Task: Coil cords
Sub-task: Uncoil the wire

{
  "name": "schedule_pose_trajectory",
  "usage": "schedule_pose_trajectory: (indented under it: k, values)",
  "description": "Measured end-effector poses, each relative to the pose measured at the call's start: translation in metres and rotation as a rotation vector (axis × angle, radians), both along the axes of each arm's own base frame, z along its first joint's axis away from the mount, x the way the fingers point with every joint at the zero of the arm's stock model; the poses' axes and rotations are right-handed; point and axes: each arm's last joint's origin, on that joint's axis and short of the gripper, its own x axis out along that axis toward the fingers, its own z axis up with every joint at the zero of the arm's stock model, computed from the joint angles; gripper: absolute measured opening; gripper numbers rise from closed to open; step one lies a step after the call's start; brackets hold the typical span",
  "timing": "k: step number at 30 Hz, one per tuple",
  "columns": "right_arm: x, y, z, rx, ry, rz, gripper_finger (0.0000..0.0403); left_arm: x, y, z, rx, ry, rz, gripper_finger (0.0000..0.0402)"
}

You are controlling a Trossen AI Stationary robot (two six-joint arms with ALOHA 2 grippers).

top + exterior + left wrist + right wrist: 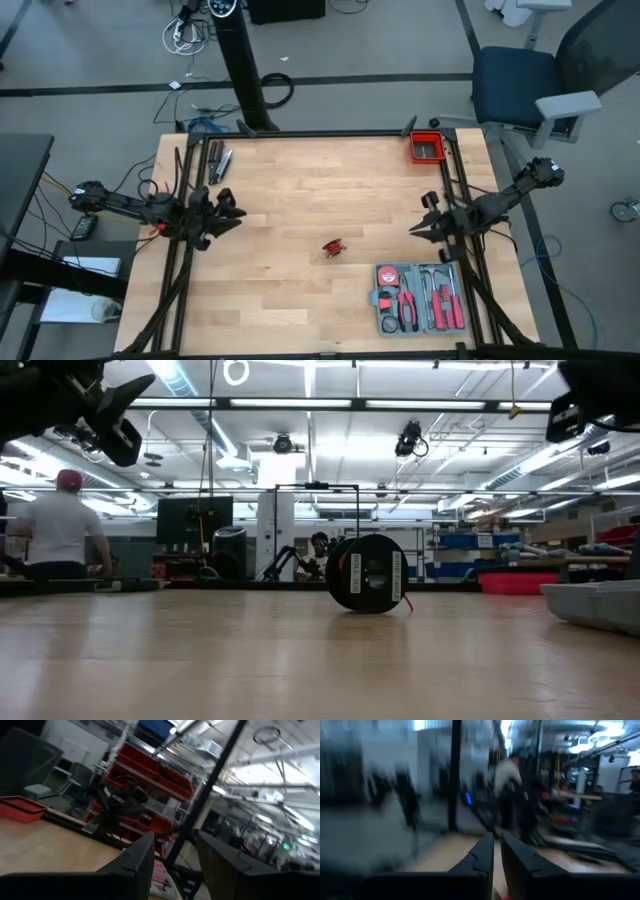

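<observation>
The thin red cord is wound on a small black spool (334, 246) that stands on its rims near the middle of the table. In the low view the spool (368, 573) is upright, with a loose red end (406, 605) trailing on the wood beside it. My left gripper (235, 213) hovers above the table's left side, open and empty, and also shows in the left wrist view (175, 837). My right gripper (415, 230) hovers at the right side, pointing toward the spool. Its fingers are together and empty in the right wrist view (497, 837).
A grey tool case (418, 296) with red-handled tools lies open at the near right. A red bin (426, 147) sits at the far right corner. A few hand tools (218, 160) lie at the far left. A person (58, 525) stands in the room behind.
</observation>
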Motion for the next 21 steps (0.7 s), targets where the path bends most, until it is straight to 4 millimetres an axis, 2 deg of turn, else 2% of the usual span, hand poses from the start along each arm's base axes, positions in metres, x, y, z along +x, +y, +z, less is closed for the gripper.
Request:
schedule_pose_trajectory:
  k: [3, 6, 13, 17, 21]
  values:
    - [-0.004, -0.002, 0.013, 0.221, -0.088, 0.056, 0.0034, 0.0, 0.002, 0.002, -0.025, -0.019, 0.047, 0.0152]
    - [-0.005, -0.003, 0.016, 0.292, -0.109, 0.078, 0.0034, 0.0, 0.004, 0.004, -0.061, -0.038, 0.122, 0.0152]
    - [0.007, -0.008, 0.001, 0.251, 0.045, -0.128, 0.002, 0.012, 0.003, 0.001, -0.093, 0.06, 0.171, 0.0152]
    - [0.018, -0.012, 0.012, 0.204, 0.124, -0.193, 0.0004, 0.027, 0.0, 0.007, -0.042, 0.125, 0.207, 0.0152]
    - [0.03, -0.014, 0.024, 0.129, 0.184, -0.232, 0.0008, 0.043, -0.005, 0.02, 0.081, 0.142, 0.244, 0.0152]
